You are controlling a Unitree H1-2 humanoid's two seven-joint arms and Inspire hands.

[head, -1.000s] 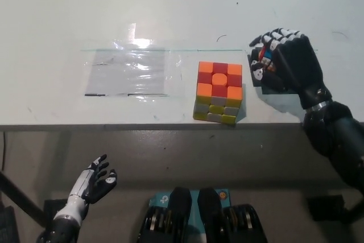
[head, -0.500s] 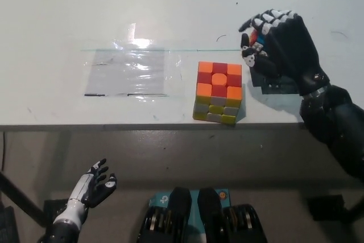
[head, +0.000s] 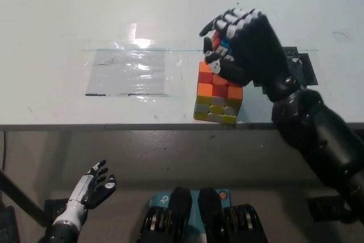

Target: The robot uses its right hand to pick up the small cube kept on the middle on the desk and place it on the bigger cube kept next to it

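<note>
Small cube (head: 219, 44) in right hand (head: 242, 46) above bigger cube (head: 217, 98).

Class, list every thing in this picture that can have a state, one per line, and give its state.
Right hand: shut on the small cube, held above the bigger cube's top.
Small cube: gripped in the fingers, off the desk, not yet released.
Bigger cube: resting on the desk near its front edge, partly covered by the hand.
Left hand: open, holding nothing, below the desk edge.
Plastic sheet: lying flat on the desk.
</note>
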